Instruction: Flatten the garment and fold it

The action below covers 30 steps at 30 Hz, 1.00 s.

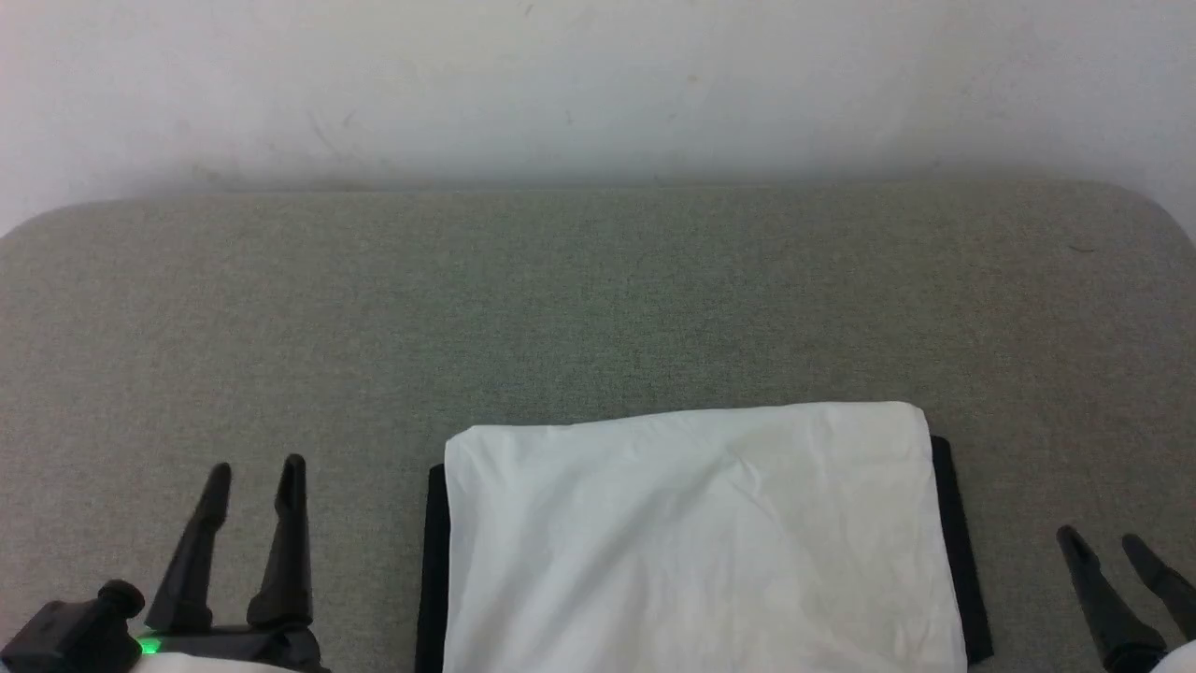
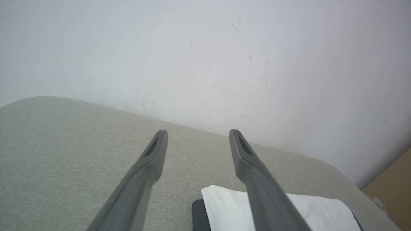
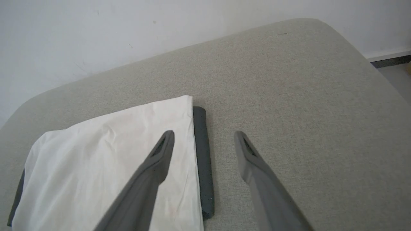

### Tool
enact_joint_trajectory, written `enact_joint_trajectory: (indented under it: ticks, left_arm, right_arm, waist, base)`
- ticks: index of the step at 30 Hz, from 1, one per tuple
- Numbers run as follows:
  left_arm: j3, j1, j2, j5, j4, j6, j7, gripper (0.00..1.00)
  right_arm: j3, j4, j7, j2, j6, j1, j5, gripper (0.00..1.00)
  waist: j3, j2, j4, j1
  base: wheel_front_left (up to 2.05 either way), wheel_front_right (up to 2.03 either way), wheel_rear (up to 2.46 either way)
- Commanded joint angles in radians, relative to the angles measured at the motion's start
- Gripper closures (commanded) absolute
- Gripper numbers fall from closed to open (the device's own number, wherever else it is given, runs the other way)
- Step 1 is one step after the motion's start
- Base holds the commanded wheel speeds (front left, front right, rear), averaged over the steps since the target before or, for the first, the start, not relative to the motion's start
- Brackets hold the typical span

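The garment (image 1: 696, 542) lies folded into a neat rectangle on the grey table (image 1: 598, 299), white panel up, with a black strip showing along each side. It reaches the bottom edge of the head view. My left gripper (image 1: 254, 475) stands open to the left of it, apart from the cloth, with nothing between its fingers. At the lower right my right gripper (image 1: 1103, 542) is open too, clear of the black edge. The right wrist view has the garment (image 3: 109, 166) under the open right gripper (image 3: 204, 134). In the left wrist view a corner of the garment (image 2: 228, 208) lies below the open left gripper (image 2: 198, 132).
A pale wall (image 1: 598, 84) rises just behind the table's far edge. The table has rounded far corners. A brown surface (image 2: 395, 189) shows past the table's corner in the left wrist view.
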Motion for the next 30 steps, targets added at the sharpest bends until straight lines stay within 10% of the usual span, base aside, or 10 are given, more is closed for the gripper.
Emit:
enact_joint_trajectory:
  ticks: [1, 8, 27, 28, 29, 30]
  left_arm:
    - [0.009, -0.014, -0.006, 0.045, -0.006, 0.023, -0.015, 0.00]
    - [0.000, -0.028, -0.037, 0.318, -0.006, 0.110, -0.044, 0.00]
    - [-0.026, -0.100, -0.121, 0.399, 0.048, 0.015, -0.045, 0.00]
    - [-0.028, -0.103, -0.120, 0.398, 0.050, 0.011, -0.045, 0.00]
    - [-0.029, -0.107, -0.120, 0.397, 0.052, 0.007, -0.045, 0.00]
    - [-0.031, -0.110, -0.119, 0.395, 0.055, 0.004, -0.045, 0.00]
  right_arm:
    - [-0.005, 0.013, -0.009, 0.015, -0.001, -0.023, -0.020, 0.00]
    - [0.008, 0.110, 0.009, 0.048, -0.001, -0.111, -0.134, 0.00]
    - [0.076, 0.447, 0.149, 0.040, -0.001, -0.280, -0.160, 0.00]
    - [0.078, 0.460, 0.154, 0.044, -0.001, -0.288, -0.147, 0.07]
    - [0.084, 0.472, 0.160, 0.047, -0.001, -0.295, -0.136, 0.69]
    - [0.095, 0.479, 0.164, 0.048, -0.001, -0.301, -0.132, 1.00]
  waist:
    - [0.010, -0.0001, 0.004, 0.0000]
    - [0.067, -0.0001, 0.022, 0.0000]
    - [0.143, -0.0001, 0.115, 0.0000]
    - [0.144, -0.0001, 0.116, 0.0000]
    - [0.143, -0.0001, 0.116, 0.0000]
    - [0.141, -0.0001, 0.115, 0.0000]
  base:
    - [0.00, 0.00, 0.00]
    - [0.00, 0.00, 0.00]
    - [0.00, 0.00, 0.00]
    - [0.00, 0.00, 0.00]
    - [0.00, 0.00, 0.00]
    - [0.00, 0.00, 0.00]
